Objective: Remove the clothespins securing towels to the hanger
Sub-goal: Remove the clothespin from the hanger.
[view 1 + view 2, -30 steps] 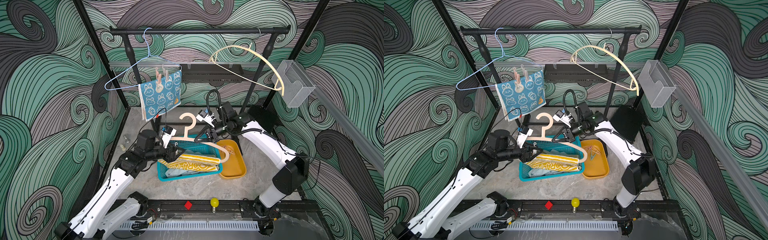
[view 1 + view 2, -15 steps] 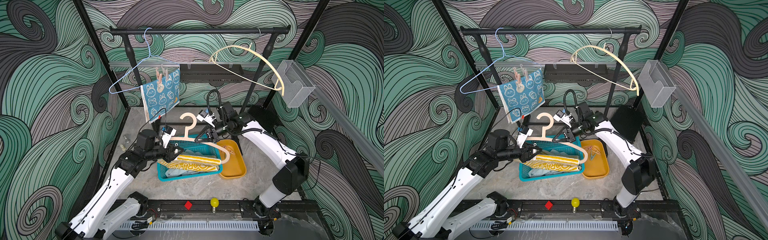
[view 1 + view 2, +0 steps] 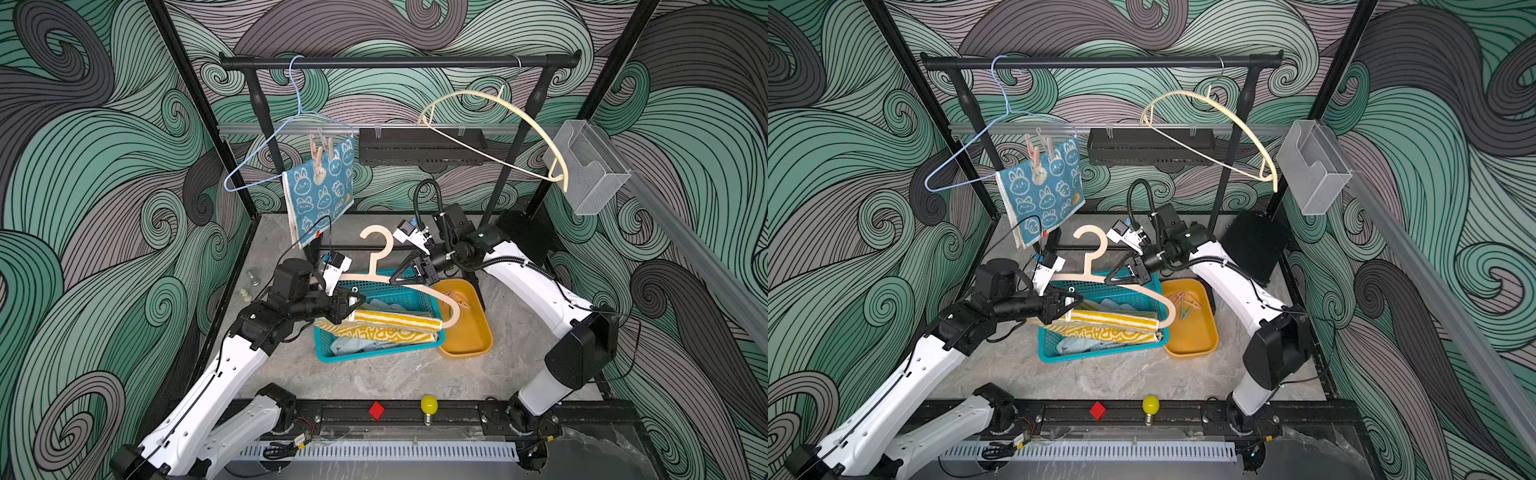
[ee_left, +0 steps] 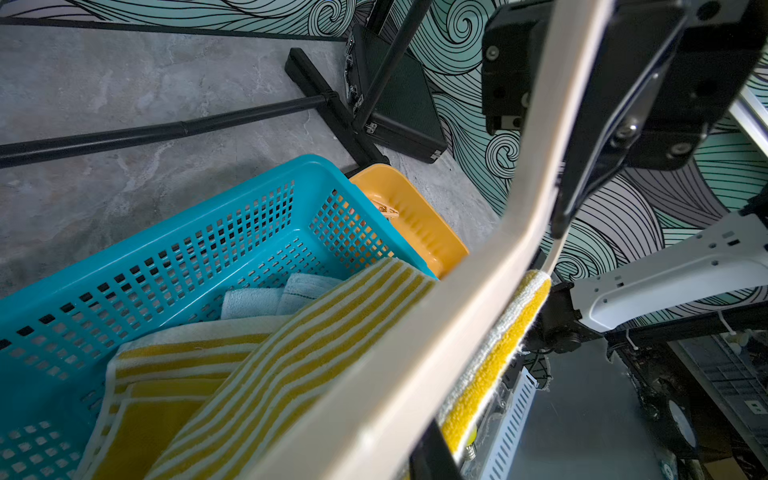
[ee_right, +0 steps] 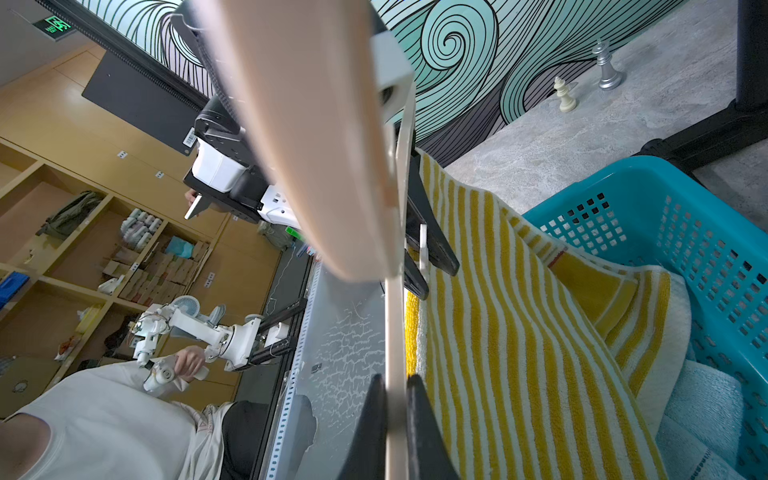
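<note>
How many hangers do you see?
3: a blue wire hanger and a cream hanger hang on the rail; a peach hanger is in the right tool, above the basket.

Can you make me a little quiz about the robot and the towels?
1. True or false: the bunny towel hangs on the blue wire hanger.
2. Where do the loose clothespins lie? A) on the floor B) in the orange tray C) on the rail
3. What does the right pincer grip?
Key: 1 true; 2 B; 3 the peach hanger.
</note>
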